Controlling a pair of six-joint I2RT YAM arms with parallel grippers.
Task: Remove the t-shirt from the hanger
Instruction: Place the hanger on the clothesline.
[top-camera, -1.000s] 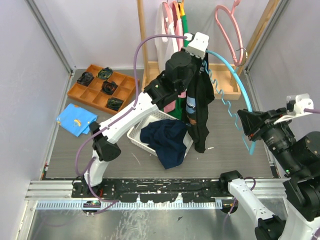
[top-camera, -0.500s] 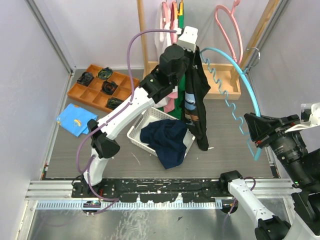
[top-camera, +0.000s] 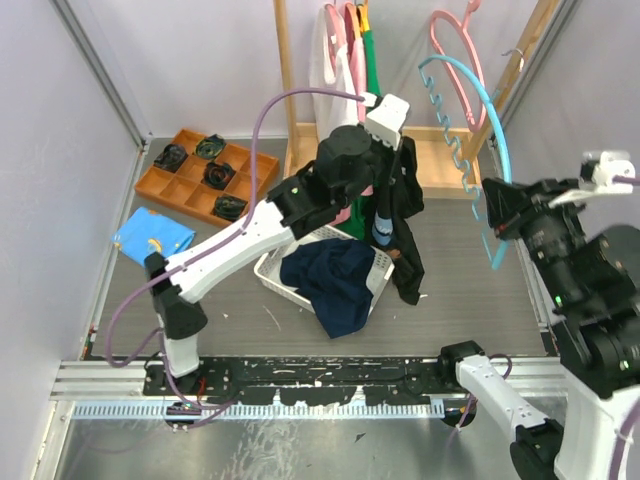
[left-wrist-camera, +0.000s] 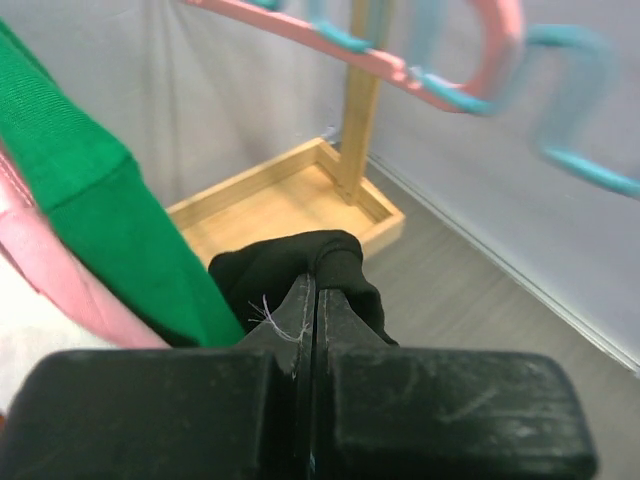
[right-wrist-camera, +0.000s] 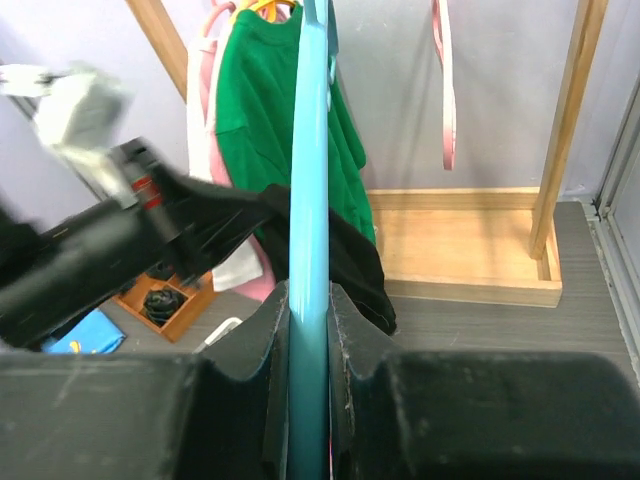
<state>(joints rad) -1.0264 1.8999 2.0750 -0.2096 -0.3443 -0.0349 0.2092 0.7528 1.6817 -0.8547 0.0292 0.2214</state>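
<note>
Black t-shirt (top-camera: 400, 225): soft, matte knit with a small printed patch. It hangs in a long, limp drape from the left jaws, over the right end of the basket, and its lower edge is down near the desk (top-camera: 470, 315).
Left jaws: pressed together on a bunched fold of the black fabric (left-wrist-camera: 300, 265). A stray thread shows at the pinch.
Blue hanger (top-camera: 460, 65): thin, glossy turquoise plastic, with a curved outer arc and a wavy lower bar. It is held up to the right of the t-shirt and looks apart from it in the overhead view.
Right jaws: clamped on the hanger's narrow bar (right-wrist-camera: 308, 150), which stands upright between them.
Basket (top-camera: 272, 270): white plastic, rectangular, with perforated walls. A crumpled navy garment (top-camera: 335, 285) spills over its front edge.
Rack: pale wooden posts rise from a shallow wooden box base (top-camera: 440, 170). It carries a green shirt (top-camera: 372, 60) and a looped pink hanger (top-camera: 460, 45).
Tray (top-camera: 180, 185): orange, divided into square cells that hold dark rolled items.
Blue cloth (top-camera: 153, 240): flat and lying left of the basket.
Desk surface: grey with a fine linear grain.
</note>
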